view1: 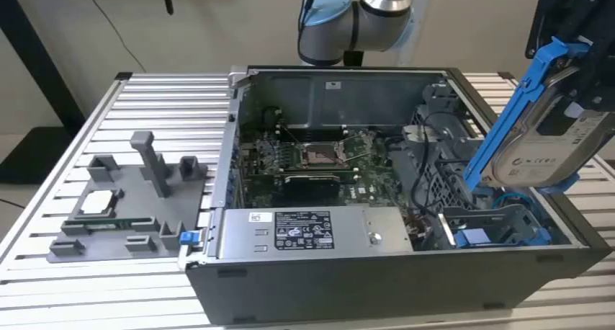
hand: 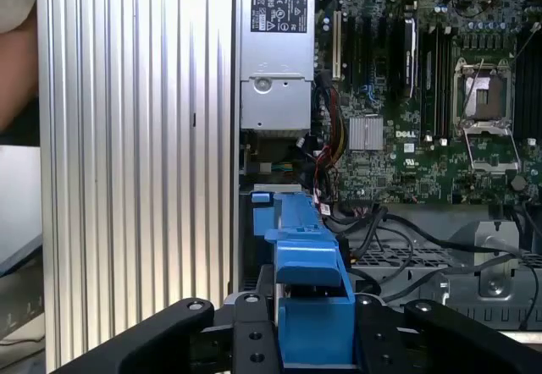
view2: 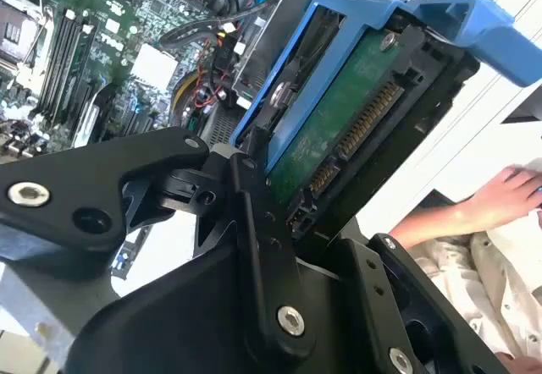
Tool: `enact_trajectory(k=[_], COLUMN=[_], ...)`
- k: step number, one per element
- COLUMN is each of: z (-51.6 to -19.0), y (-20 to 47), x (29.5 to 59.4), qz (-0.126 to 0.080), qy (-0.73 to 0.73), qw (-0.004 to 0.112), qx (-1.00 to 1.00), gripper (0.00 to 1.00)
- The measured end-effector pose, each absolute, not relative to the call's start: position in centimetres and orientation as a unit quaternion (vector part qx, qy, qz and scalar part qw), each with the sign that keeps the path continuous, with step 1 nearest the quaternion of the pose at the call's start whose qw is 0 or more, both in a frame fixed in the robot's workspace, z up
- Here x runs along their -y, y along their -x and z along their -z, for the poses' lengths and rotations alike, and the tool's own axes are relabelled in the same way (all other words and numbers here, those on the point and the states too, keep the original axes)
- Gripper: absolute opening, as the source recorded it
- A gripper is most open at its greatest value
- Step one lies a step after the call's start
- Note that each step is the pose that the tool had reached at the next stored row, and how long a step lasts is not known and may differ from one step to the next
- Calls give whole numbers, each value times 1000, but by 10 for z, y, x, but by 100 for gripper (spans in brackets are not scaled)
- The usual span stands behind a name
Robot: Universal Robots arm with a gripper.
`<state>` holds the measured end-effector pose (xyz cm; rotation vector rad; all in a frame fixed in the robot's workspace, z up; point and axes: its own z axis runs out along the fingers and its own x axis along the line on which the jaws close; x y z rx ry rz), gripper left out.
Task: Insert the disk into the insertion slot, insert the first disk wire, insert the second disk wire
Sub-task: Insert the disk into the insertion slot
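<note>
The jaws clench the disk (view1: 538, 139) by its blue carrier. It hangs nearly upright over the case's corner at the exterior view's right, apart from the insertion slot (view1: 495, 222) below. To seat it well, we judge the carrier must be squared to the bay's walls and levelled before sliding. Loose cables (hand: 406, 247) beside the cage could snag. The power-supply box (view1: 307, 230) flanks it, and a person's hand (view2: 508, 192) lies beyond the case.

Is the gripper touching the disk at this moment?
Touching. In the first wrist view the disk sits squeezed between the fingers of the gripper, with no gap showing on either side.
</note>
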<state>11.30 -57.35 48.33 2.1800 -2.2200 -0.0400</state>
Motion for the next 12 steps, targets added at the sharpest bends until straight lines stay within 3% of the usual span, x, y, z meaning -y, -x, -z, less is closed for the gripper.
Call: enact_trajectory(k=[12], z=[-481], y=[-113], x=[573], qz=[13], qy=[-701], qw=[15], qx=[713], gripper=[0])
